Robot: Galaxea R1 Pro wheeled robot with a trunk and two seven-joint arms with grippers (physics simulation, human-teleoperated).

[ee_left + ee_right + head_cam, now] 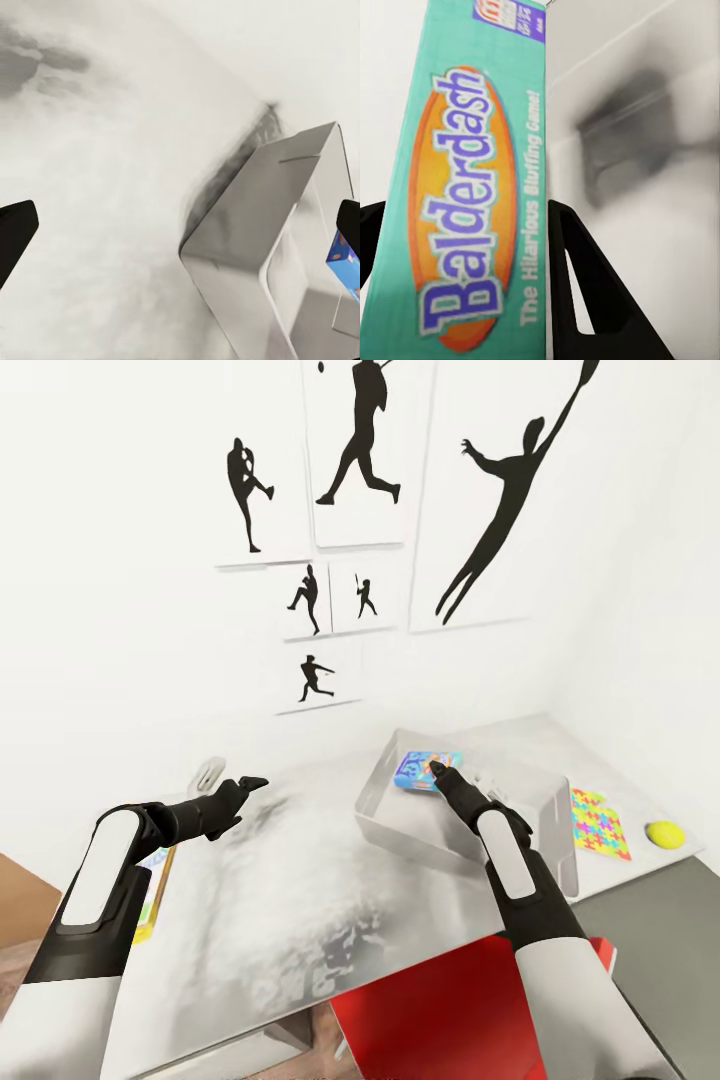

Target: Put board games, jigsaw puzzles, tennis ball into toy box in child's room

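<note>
Teal-edged blue board game [472, 195] pinched in right gripper [438, 770], over toy box [395, 822] interior | long axis runs along the fingers | release: straight down | left gripper [255, 784] spread, empty, beside box

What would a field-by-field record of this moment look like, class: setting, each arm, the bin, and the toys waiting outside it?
setting: pale marbled table against a white wall with black athlete prints
right gripper: fingers shut on a blue board game, held over the toy box
box lettering: "Balderdash" on teal, seen from the right wrist
left gripper: open, holding nothing, above the table left of the toy box
outside the bin: jigsaw puzzle and tennis ball on the table to its right
partly hidden: colourful flat item under the left arm
</note>
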